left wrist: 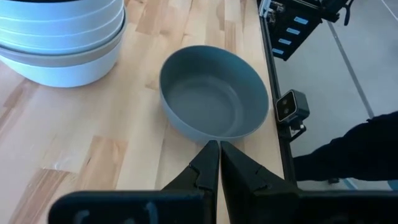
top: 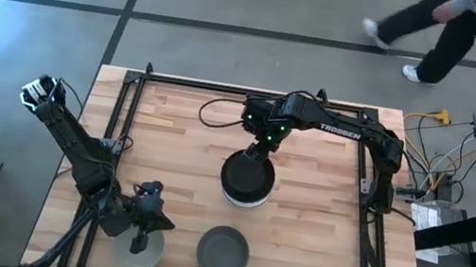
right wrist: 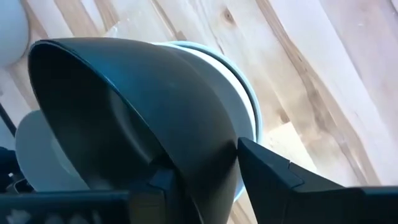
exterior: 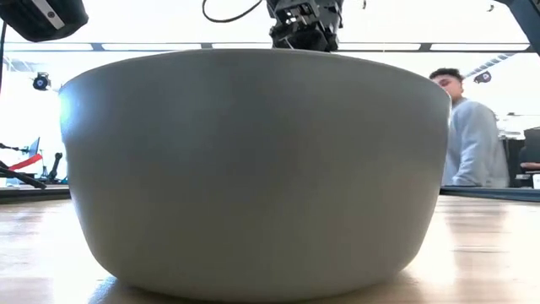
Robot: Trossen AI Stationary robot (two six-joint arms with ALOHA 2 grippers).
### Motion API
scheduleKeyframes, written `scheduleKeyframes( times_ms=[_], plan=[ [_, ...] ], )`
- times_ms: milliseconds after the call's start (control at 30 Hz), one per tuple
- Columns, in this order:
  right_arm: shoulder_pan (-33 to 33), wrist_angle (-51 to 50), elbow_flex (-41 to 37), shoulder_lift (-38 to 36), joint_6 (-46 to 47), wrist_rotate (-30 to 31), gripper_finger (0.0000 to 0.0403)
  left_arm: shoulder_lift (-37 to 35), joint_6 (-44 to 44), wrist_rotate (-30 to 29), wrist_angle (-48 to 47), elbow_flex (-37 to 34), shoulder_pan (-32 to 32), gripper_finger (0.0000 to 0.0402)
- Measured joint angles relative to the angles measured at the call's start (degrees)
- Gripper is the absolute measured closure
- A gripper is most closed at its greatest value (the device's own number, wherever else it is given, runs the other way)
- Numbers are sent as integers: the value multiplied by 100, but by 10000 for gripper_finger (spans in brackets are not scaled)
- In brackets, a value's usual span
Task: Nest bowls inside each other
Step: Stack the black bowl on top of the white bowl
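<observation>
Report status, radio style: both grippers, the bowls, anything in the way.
Right gripper over the white stack, fingers straddling the black bowl rim. Left gripper shut, beside the grey bowl. No obstruction seen.

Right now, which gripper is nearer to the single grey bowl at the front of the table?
Left. The left gripper sits shut just beside the grey bowl; the right gripper is farther back, at the black bowl atop the white stack.

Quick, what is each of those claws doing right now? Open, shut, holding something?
Left gripper: shut, holding nothing, near the grey bowl.
Right gripper: fingers straddle the black bowl's rim atop the stack; grip cannot be told.
</observation>
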Motion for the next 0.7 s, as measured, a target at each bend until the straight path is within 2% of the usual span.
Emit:
scheduleKeyframes(
  times_ms=[467, 700],
  plan=[
    [26, 7, -51, 0, 40, 9, 266, 0, 99, 125, 46, -7, -5, 402],
    [22, 43, -120, -5, 35, 219, 266, -13, 143, 130, 47, -7, -8, 402]
  ],
)
